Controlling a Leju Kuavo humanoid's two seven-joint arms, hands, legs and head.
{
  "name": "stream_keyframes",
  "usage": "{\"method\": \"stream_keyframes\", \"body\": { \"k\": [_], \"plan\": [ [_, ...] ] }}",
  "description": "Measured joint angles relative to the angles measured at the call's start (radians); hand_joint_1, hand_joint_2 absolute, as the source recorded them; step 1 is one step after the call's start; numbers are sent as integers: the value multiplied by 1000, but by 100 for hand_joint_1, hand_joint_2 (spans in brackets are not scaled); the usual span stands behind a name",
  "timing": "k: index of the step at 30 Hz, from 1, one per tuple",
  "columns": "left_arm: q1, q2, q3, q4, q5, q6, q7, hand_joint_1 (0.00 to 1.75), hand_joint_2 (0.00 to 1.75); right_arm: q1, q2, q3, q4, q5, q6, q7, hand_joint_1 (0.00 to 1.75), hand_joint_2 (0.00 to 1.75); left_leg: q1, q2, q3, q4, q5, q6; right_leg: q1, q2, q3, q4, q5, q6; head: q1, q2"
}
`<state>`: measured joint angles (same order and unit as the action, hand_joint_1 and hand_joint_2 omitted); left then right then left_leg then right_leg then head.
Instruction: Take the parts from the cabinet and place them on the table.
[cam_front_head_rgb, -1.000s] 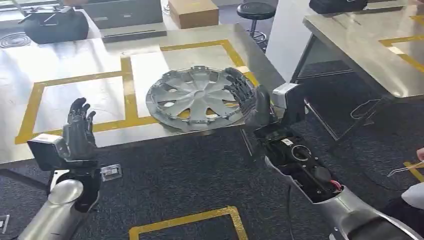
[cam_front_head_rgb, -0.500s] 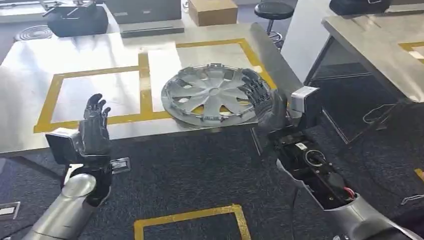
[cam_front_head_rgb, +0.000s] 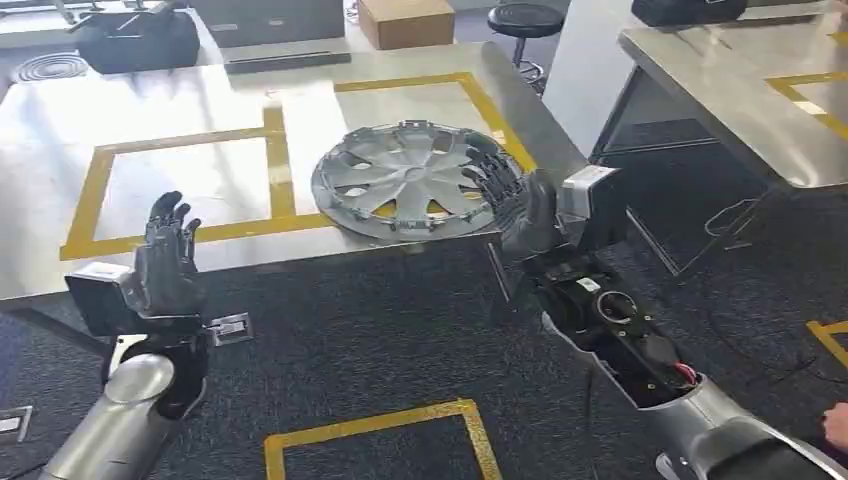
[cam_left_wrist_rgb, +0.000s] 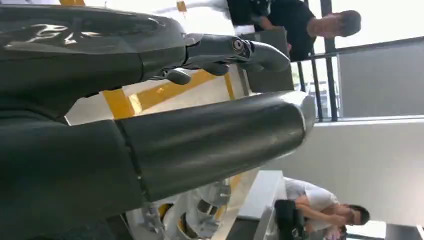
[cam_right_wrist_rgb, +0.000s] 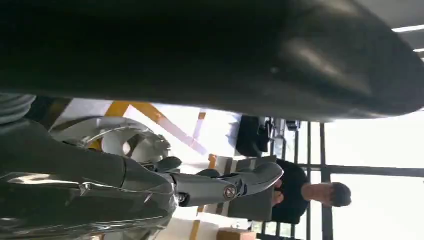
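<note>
you have the hubcap (cam_front_head_rgb: 412, 180) lying flat on the steel table (cam_front_head_rgb: 180, 110), near the table's front edge, sitting across the yellow tape (cam_front_head_rgb: 272, 150) lines. your right hand (cam_front_head_rgb: 510, 195) is at the hubcap's right rim, fingers (cam_front_head_rgb: 488, 180) spread and reaching over the edge of the cap; you cannot tell from the head view whether they are touching it or just over it, and nothing is closed around it. in the right wrist view the fingers (cam_right_wrist_rgb: 220, 186) lie stretched out with the hubcap (cam_right_wrist_rgb: 107, 135) just beside them. your left hand (cam_front_head_rgb: 165, 258) is raised in front of the table edge, well apart from the hubcap, palm sideways and fingers apart, holding nothing. behind the table sit a cardboard box (cam_front_head_rgb: 405, 20), a black case (cam_front_head_rgb: 125, 42) and a stool (cam_front_head_rgb: 525, 20). a second steel table (cam_front_head_rgb: 740, 90) stands to the right. a person (cam_left_wrist_rgb: 320, 205) is in the background of the left wrist view.
</note>
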<state>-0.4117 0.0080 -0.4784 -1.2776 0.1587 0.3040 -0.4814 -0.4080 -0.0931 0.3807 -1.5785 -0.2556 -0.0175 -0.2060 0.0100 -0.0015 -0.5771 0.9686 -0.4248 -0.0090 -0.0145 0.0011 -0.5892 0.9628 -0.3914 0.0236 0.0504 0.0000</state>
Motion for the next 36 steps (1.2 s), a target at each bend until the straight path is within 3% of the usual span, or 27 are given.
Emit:
{"method": "stream_keyframes", "body": {
  "k": [2, 3, 5, 7, 8, 9, 11, 12, 13, 14, 16, 17, 18, 19, 21, 22, 23, 24, 26, 27, 28, 29, 31, 32, 33, 34, 36],
  "plan": [
    [-2, 0, 0, 0, 0, 0, 0, 0, 0, 0, -1, 0, 0, 0, 0, 0, 0, 0, 3, 2, -2, -11, 13, 21, -5, 0, -5, 1, -1, 13, -1, 0],
    [-4, -1, 0, 0, 0, -1, 0, 0, 0, -1, -4, -1, 0, 0, 0, 0, 0, 0, 3, 4, -5, -12, 18, 28, -6, 0, -22, 26, -36, 15, 0, 0],
    [-3, -1, 0, 0, 0, -2, 0, 0, 0, -2, -4, -2, 0, 0, 0, 0, 0, 0, 1, 4, -14, -12, 25, 37, -6, 0, -67, 173, -139, 18, 16, 0],
    [-2, -1, 0, 0, 0, -2, 0, 0, 0, 0, -5, -2, 0, 0, 0, 0, 0, 0, -4, 4, -27, -11, 33, 41, -5, 0, -110, 320, -201, 20, 22, 0],
    [0, 0, 0, 0, 0, -2, 0, 0, 0, 0, -5, -2, 0, 0, -1, 1, 0, 0, -6, 4, -33, -11, 38, 40, -5, 0, -105, 330, -196, 19, 23, 0],
    [1, 0, 0, 0, 0, -2, 0, 0, 0, 0, -5, -2, 0, 0, -1, 1, 0, 0, -8, 4, -37, -10, 42, 40, -4, 0, -76, 295, -174, 15, 24, 0],
    [2, 0, 0, 0, 0, -2, 2, 0, 0, -1, -5, -2, 0, 0, -1, 1, 0, 0, -11, 2, -41, -10, 47, 38, 0, 0, 39, 111, -95, 1, 32, 0],
    [1, -1, 0, -1, 0, -3, 2, 0, 0, -3, -5, -2, 0, 0, -1, 1, 0, 0, -11, 3, -42, -10, 50, 35, 7, 2, 83, 27, -87, -9, 37, 0],
    [-1, 0, 0, -1, 0, -4, 2, 0, 0, -3, -5, -2, 0, 0, -1, 1, 0, 0, -15, 3, -48, -10, 57, 28, 11, 2, 115, -2, -96, -13, 32, 0],
    [0, -1, 0, -2, 0, -5, 4, 0, 0, -4, -5, -2, -2, 0, -1, 0, 0, 0, -9, 4, -51, -10, 65, 21, 15, 3, 109, -11, -92, -14, 30, 0],
    [1, -2, 0, -3, -1, -5, 5, 0, 0, -3, -5, -2, -2, 0, -1, 0, 0, 0, -5, 4, -51, -19, 79, 9, 21, 4, 104, -12, -80, -19, 45, 0],
    [2, -1, 0, -5, -2, -5, 6, 0, 0, -3, -5, -2, -2, 0, -1, 0, 0, 0, -13, 1, -51, -21, 85, 1, 13, 1, 104, -29, -65, -26, 45, 0],
    [2, 0, 0, -6, -2, -4, 6, 0, 0, -5, -5, 0, -3, 0, -1, 0, 0, 0, -10, -2, -61, -2, 58, -3, 7, -6, 104, -36, -52, -30, 43, 0],
    [0, 0, 0, -6, -2, -4, 6, 0, 0, -6, -5, 0, -2, 0, -1, 0, 0, 0, -10, -1, -83, 53, 5, -8, 5, -6, 93, -37, -45, -38, 34, 0],
    [2, 2, 0, -6, -2, -4, 9, 0, 0, -3, -5, 2, -2, -1, 0, 1, 0, 0, -3, -2, -143, 212, -95, -15, 5, -7, 69, -34, -31, -41, 19, 0],
    [5, 2, 0, -6, -2, -3, 10, 0, 0, -2, -5, 3, -2, -1, 0, 1, 0, 0, -2, -2, -168, 287, -126, -19, 5, -7, 55, -31, -23, -40, 13, 0],
    [7, 2, 0, -6, -2, -3, 10, 0, 0, 0, -5, 3, -2, -1, 0, 2, 0, 0, 1, -1, -174, 323, -126, -22, 5, -8, 43, -29, -16, -40, 7, 0],
    [7, 2, 0, -6, -2, -2, 10, 0, 0, 2, -5, 3, -2, -1, 0, 2, 0, 0, 5, -1, -157, 311, -101, -25, 4, -8, 32, -27, -9, -38, 2, 0],
    [6, 3, 0, -6, -2, -2, 10, 0, 0, 3, -5, 4, -2, -1, 0, 2, 0, 0, 11, -1, -54, 163, -26, -28, 2, -8, 11, -19, 2, -30, -3, 0],
    [5, 3, 0, -7, -2, -2, 10, 0, 0, 2, -5, 4, -3, -1, 0, 2, 0, 0, 14, 0, 8, 70, -10, -28, 1, -7, 5, -12, 5, -25, -5, 0],
    [2, 3, 0, -8, -2, -2, 10, 0, 0, 2, -5, 3, -3, -1, 0, 2, 0, 0, 14, 0, 46, -3, -40, -29, 5, -7, -6, -6, 8, -20, -10, 0],
    [5, 2, 0, -11, -2, -2, 10, 0, 0, 2, -5, 3, -5, -1, 0, 2, 0, 0, 4, -6, 45, -3, -27, -13, 5, -7, -9, -5, 15, -14, -8, 0],
    [5, 3, 0, -12, -1, -1, 11, 0, 0, 3, -5, 4, -6, 0, 0, 0, 0, 0, 3, -6, 36, -5, -23, -4, 5, -6, -14, -6, 26, -1, -3, 0],
    [6, 3, 0, -12, -2, -1, 11, 0, 0, 6, -5, 4, -6, -1, 0, 1, 0, 0, 3, -5, 32, -11, -15, 8, 3, -4, -17, -7, 32, 6, -3, 0],
    [5, 3, 0, -12, -2, -1, 12, 0, 0, 8, -5, 2, -6, 0, 0, 1, 0, 0, 7, 0, 28, -15, -6, 19, -3, -4, -24, 5, 12, 9, -5, 0],
    [4, 2, 0, -13, -2, 0, 13, 0, 0, 8, -5, 2, -6, 0, 0, 2, 0, 0, 6, 0, 19, -15, 1, 27, -3, -4, -41, 39, -36, 13, 1, 0],
    [4, 2, 0, -14, -2, 2, 14, 0, 0, 9, -5, 2, -6, 0, 0, 1, 0, 0, 3, 2, 1, -15, 16, 37, -4, -4, -96, 202, -151, 20, 13, 0]
  ]
}}
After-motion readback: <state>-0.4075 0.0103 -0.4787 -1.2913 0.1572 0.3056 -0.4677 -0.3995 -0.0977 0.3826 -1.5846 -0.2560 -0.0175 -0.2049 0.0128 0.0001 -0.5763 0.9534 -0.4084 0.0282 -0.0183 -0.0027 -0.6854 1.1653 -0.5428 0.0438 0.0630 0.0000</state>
